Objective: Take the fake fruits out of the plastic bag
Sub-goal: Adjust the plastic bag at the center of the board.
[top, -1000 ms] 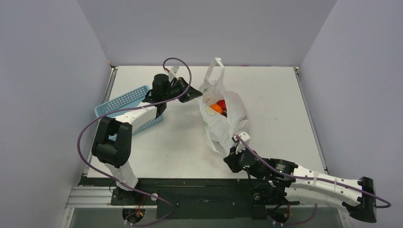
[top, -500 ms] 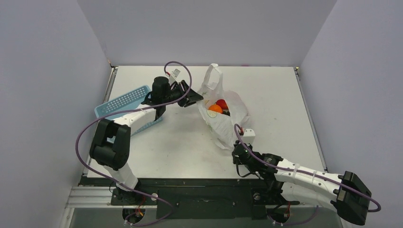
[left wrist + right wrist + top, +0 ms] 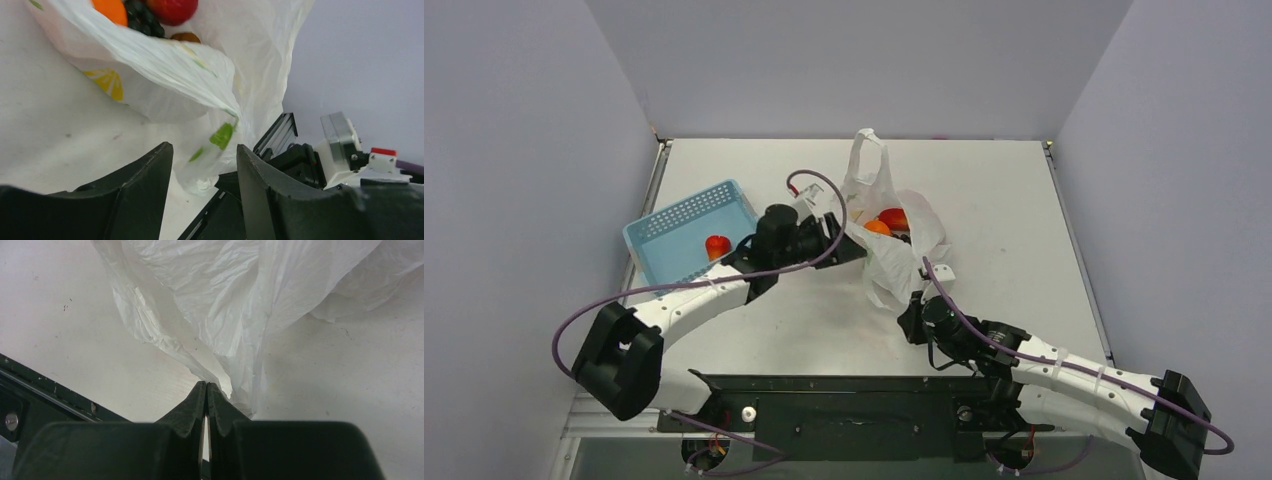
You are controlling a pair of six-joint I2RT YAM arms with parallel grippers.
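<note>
- Jaws seen from the top camera: the left gripper (image 3: 852, 246) has its jaws apart with nothing between them, and its tips sit just at the left wall of the plastic bag (image 3: 902, 262)
- Just past those tips, in the bag's open mouth, lie an orange (image 3: 877, 227) and a red fruit (image 3: 894, 217); a handle loop (image 3: 865, 160) rises further beyond them
- Back behind that gripper's wrist, well apart from the jaws, a blue basket (image 3: 679, 207) holds a small red piece (image 3: 716, 245)
- The right gripper (image 3: 908, 312) lies low over the table (image 3: 1014, 220), its tips at the bag's near handle, beside the mouth
- Left wrist camera: two dark fingers (image 3: 150, 172) stand parted around an empty gap; straight ahead of it hangs the bag's lower bulge with its green and yellow prints, not touched by either tip
- Further ahead and off to the left of the jaws, the mouth shows the orange, a dark grape bunch (image 3: 142, 21), the red fruit and a brownish piece (image 3: 186, 37), all crowded against one another inside the bag
- Right wrist camera: the jaws are pressed together, tip against tip
- A crinkled fold of the bag runs down to meet those tips, slightly to their right; whether any film is nipped between them cannot be told
- Bare table lies to both sides of the closed jaws
</note>
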